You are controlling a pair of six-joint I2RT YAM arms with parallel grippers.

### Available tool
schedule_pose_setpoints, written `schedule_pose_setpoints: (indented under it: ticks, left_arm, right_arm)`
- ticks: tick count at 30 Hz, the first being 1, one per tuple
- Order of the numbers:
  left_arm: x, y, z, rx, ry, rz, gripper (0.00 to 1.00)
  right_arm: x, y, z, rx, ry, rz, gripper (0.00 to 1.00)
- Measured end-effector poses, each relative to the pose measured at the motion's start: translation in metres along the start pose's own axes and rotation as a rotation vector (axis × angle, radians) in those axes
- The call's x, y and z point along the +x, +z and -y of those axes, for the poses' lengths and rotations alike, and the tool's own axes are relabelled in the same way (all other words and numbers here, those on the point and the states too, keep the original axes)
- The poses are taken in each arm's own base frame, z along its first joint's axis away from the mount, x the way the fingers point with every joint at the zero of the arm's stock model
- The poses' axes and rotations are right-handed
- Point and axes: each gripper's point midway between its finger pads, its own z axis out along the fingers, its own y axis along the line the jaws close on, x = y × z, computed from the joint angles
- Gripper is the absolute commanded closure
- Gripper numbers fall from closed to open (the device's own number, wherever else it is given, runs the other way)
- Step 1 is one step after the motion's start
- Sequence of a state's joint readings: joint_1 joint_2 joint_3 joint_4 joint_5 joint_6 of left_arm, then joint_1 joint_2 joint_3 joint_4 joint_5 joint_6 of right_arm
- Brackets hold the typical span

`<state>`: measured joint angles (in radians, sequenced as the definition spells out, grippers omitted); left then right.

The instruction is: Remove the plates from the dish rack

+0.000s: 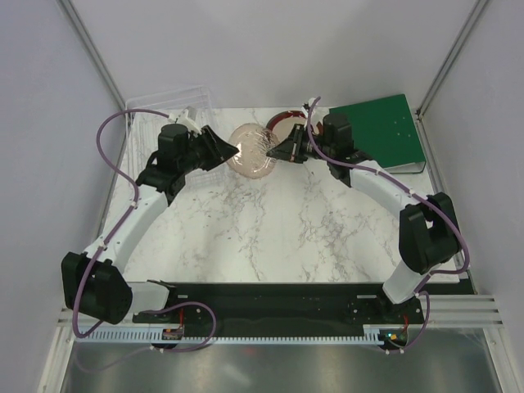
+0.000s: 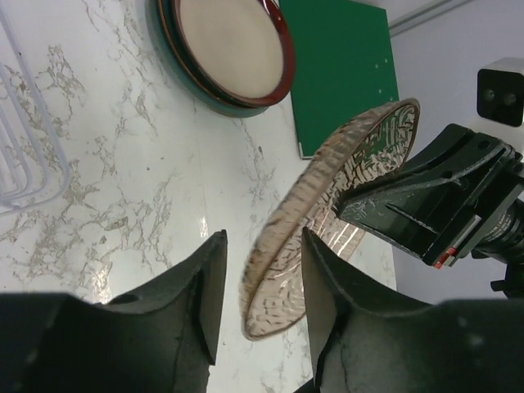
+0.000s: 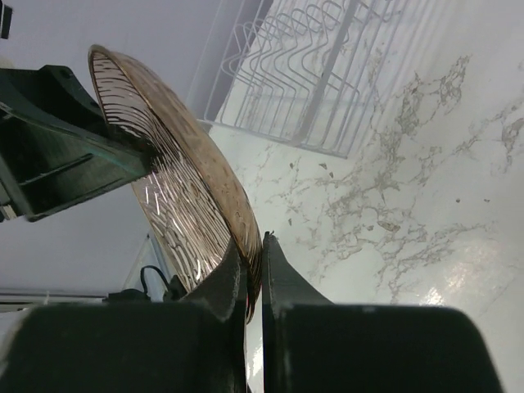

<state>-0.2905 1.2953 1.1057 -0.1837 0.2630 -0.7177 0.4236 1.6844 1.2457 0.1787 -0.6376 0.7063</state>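
Note:
A pinkish-tan plate (image 1: pixel 252 151) with a dark crackle pattern is held tilted above the table between both grippers. My right gripper (image 3: pixel 252 246) is shut on its rim (image 3: pixel 180 180). My left gripper (image 2: pixel 262 246) is open, its jaws standing either side of the plate's opposite edge (image 2: pixel 360 155). A stack of plates (image 2: pixel 229 49) lies flat at the back, a reddish-brown dark-rimmed one on top, and it also shows in the top view (image 1: pixel 285 121). The clear dish rack (image 1: pixel 168 110) stands at the back left; no plate shows in its dividers (image 3: pixel 311 65).
A flat green board (image 1: pixel 381 131) lies at the back right, just right of the plate stack, and also shows in the left wrist view (image 2: pixel 344 65). The rack's corner (image 2: pixel 24 155) is to the left of my left gripper. White walls enclose the marble table (image 1: pixel 278 229).

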Motion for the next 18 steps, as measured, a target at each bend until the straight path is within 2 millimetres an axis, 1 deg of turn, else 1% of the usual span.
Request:
schedule_pose_setpoints:
  ticks: [1, 4, 6, 10, 13, 15, 18]
  left_arm:
    - [0.001, 0.000, 0.000, 0.000, -0.003, -0.003, 0.32]
    - [0.002, 0.001, 0.000, -0.002, -0.004, -0.005, 0.24]
    - [0.001, 0.001, -0.002, -0.010, -0.003, 0.001, 0.22]
    - [-0.001, 0.002, -0.011, -0.056, 0.003, 0.018, 0.21]
    - [-0.001, 0.001, -0.021, -0.103, 0.016, 0.024, 0.21]
    - [0.000, -0.001, -0.026, -0.130, 0.027, 0.026, 0.21]
    - [-0.003, -0.005, -0.032, -0.161, 0.050, 0.039, 0.21]
  right_arm:
    - [0.002, 0.000, 0.001, 0.006, -0.010, -0.006, 1.00]
    - [0.003, 0.000, 0.006, 0.041, -0.034, -0.016, 1.00]
    - [0.001, 0.000, 0.009, 0.072, -0.055, -0.015, 1.00]
    - [-0.010, -0.001, 0.018, 0.150, -0.097, 0.008, 1.00]
    - [-0.026, -0.004, 0.030, 0.225, -0.125, 0.038, 1.00]
    - [-0.039, -0.004, 0.040, 0.268, -0.135, 0.061, 1.00]
    - [-0.060, -0.001, 0.068, 0.335, -0.129, 0.088, 1.00]
